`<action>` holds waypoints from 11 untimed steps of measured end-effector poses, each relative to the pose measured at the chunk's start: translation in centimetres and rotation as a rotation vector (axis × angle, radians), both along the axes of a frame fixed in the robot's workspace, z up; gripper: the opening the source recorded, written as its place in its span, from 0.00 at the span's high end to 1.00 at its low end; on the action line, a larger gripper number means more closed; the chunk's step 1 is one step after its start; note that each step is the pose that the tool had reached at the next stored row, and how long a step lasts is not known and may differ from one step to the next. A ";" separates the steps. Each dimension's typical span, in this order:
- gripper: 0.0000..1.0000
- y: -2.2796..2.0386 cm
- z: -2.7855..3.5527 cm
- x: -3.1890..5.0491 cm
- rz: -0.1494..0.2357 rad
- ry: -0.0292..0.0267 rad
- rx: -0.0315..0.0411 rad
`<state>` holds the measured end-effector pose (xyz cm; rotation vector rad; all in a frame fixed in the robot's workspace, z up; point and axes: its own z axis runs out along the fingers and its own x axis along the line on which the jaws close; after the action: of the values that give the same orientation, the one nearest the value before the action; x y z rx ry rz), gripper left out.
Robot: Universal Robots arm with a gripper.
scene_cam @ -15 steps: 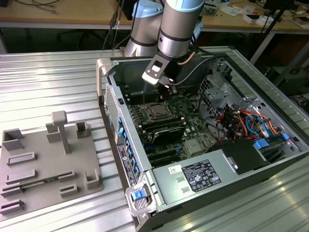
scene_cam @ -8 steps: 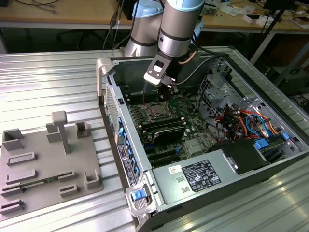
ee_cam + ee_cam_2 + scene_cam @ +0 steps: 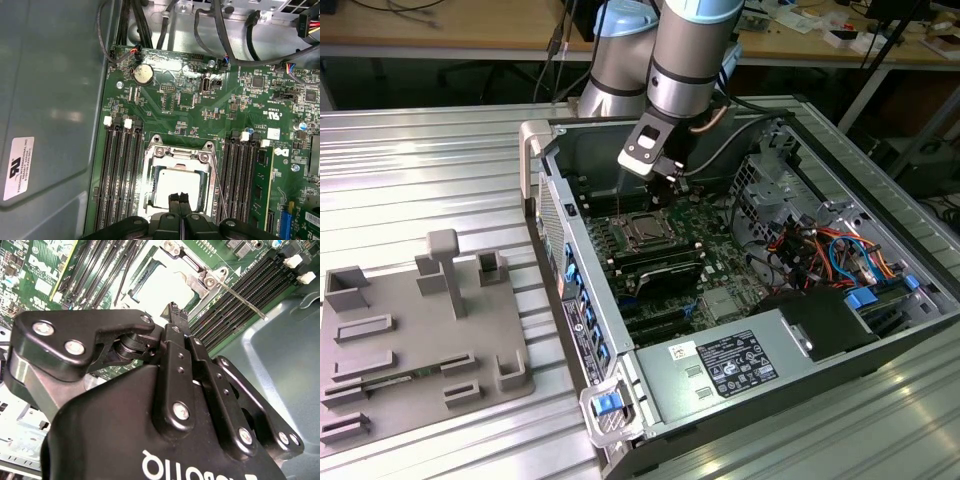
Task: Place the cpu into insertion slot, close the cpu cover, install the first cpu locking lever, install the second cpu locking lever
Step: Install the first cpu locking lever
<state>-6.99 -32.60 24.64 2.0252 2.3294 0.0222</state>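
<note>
gripper [image 3: 179, 198]: fingers are sitting pressed together at the tips, basically no gap, and nothing's showing between them afaict. Same in the second wrist view [image 3: 173, 310].
gripper pos: it's hanging right over the socket inside the open pc case [image 3: 575, 290], tips pointing down at the chip [image 3: 660, 195].
cpu [image 3: 177, 185]: it's lying flat in the socket w/ the dull silver top facing up, just past the fingertips. The second wrist view is catching it too [image 3: 162, 282].
socket [image 3: 632, 230]: it's sitting on the green board [image 3: 175, 107], between two banks of long black memory slots [image 3: 122, 175].
cover [image 3: 177, 151]: the silver frame is lying down flat around the chip, chip showing thru the window.
lever [image 3: 218, 187]: a thin metal rod is running along one side of the socket and angling out over the memory slots [image 3: 245, 301]. Can't tell if it's hooked down or not.
other stuff: the big grey power supply box [image 3: 735, 365] is sitting at the near end of the case. A grey parts tray [image 3: 410, 345] is lying on the ribbed metal table [image 3: 420, 180], on the exterior view's left of the case.
</note>
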 end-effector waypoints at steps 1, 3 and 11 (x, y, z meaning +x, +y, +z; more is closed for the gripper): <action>0.89 0.00 0.00 0.00 0.014 0.0000 -0.0001; 0.89 0.00 0.00 0.00 0.043 0.0000 -0.0001; 0.89 0.00 0.28 0.00 0.096 0.0000 0.0000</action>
<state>-6.99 -32.60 24.92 1.9109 2.4249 0.0262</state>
